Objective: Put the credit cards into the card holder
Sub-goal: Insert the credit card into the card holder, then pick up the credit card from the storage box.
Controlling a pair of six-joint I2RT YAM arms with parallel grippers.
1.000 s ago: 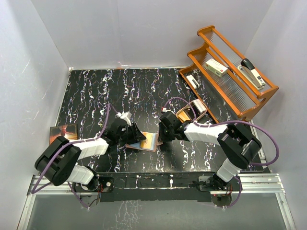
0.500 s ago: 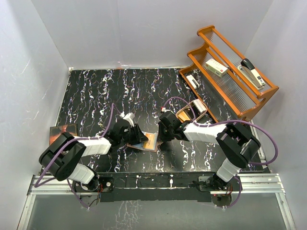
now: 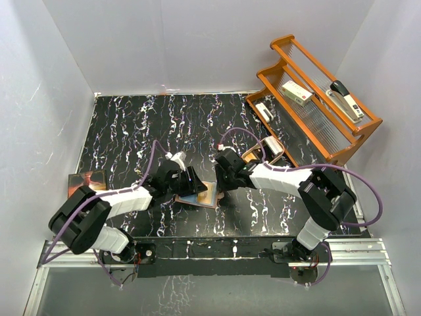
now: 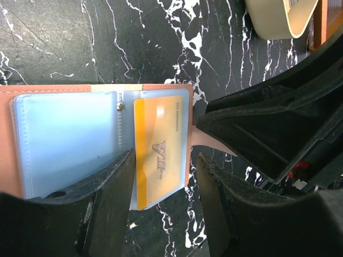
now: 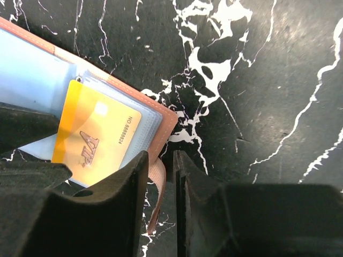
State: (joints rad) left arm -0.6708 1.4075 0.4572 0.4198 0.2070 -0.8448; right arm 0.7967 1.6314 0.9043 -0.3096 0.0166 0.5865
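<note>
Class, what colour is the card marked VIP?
The VIP card is orange-gold, with a darker orange stripe along one edge; clearest in the left wrist view.

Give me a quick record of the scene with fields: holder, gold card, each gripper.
holder: open flat on the table
gold card: on the half by the tab, one end overhanging; pocketed or not, unclear
left gripper: open, fingers either side of the gold card
right gripper: narrow gap, tab between the fingers; grip unclear
</note>
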